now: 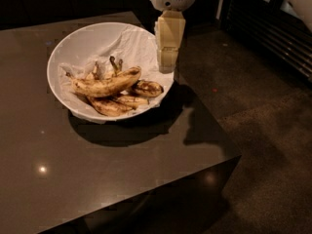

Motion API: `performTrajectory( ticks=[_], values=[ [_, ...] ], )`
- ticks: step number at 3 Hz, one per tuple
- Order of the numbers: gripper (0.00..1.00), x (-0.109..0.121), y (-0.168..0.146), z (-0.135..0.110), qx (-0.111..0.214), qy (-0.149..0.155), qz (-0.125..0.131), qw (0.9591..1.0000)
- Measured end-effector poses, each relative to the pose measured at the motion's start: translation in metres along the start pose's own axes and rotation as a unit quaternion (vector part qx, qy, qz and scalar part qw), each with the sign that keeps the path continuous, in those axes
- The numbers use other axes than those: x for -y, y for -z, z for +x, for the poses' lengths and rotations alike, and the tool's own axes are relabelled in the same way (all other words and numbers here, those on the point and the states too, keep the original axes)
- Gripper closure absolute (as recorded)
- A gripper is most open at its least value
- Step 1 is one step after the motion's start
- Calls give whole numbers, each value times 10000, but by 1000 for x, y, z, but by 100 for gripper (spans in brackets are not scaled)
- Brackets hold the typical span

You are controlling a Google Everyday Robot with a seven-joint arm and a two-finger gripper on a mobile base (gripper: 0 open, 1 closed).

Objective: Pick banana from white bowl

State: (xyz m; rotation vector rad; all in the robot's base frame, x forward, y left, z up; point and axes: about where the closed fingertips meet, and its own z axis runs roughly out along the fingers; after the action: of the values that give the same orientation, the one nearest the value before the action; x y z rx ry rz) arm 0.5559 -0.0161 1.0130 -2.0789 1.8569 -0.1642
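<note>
Dark brown and glossy, the surface (122, 179) catches small glints of light and ends in a square corner above a speckled dark floor (263, 130). On it sits the round white bowl (63, 52), lined with crumpled white paper (131, 43). The banana (105, 85), long, curved and brown-speckled, lies inside across shorter, darker bananas (146, 87). The cream, blocky hand (167, 65) hangs over the bowl's right rim; whether it is wide or narrow I cannot tell.
</note>
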Motion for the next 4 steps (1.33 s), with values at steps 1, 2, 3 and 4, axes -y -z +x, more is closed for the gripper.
performTrajectory(
  ticks=[1,2,3,4],
  values=[
    [0,0,-11,-6,-101,141,-105,9998],
    [0,1,-20,-10,-127,239,-205,9994],
    [4,8,-27,-12,-138,257,-282,9992],
    [13,12,-40,-21,-139,320,-451,9984]
  ],
)
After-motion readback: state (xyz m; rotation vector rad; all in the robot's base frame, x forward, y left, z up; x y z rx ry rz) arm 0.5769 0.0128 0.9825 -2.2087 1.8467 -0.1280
